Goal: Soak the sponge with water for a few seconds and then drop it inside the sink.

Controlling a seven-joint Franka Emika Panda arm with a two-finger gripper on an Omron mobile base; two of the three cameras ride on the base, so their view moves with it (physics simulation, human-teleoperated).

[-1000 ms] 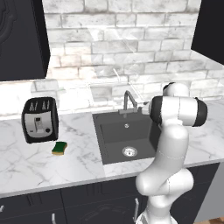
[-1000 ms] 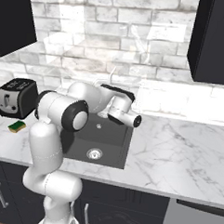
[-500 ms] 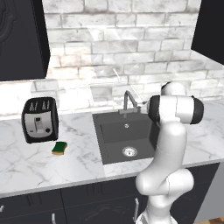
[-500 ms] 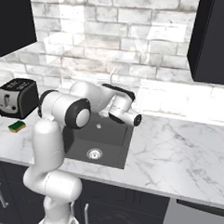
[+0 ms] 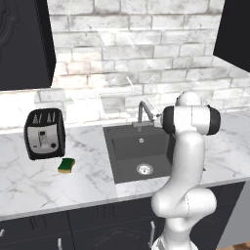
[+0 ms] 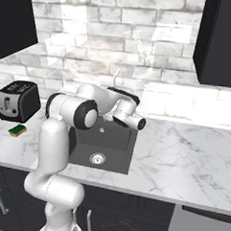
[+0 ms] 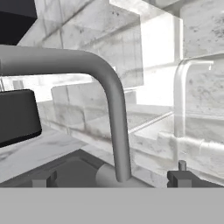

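Green-and-yellow sponge (image 5: 66,165) unmoved beside toaster (image 5: 44,133), arm barely shifted

Hiding the sink's (image 5: 128,157) right wall behind the arm (image 5: 188,156) in the left base view; covering the sink's near-left corner in the right base view. Cutting off the tap's (image 7: 107,100) spout beyond the sink at the hand view's left edge. Showing the sponge's (image 6: 17,130) texture too small to tell.

White marble counter (image 5: 88,171) spans mid-frame; toaster (image 5: 44,133) at left, sponge (image 5: 66,165) just beside it, apparently not touching; sink (image 5: 128,151) set in centre.
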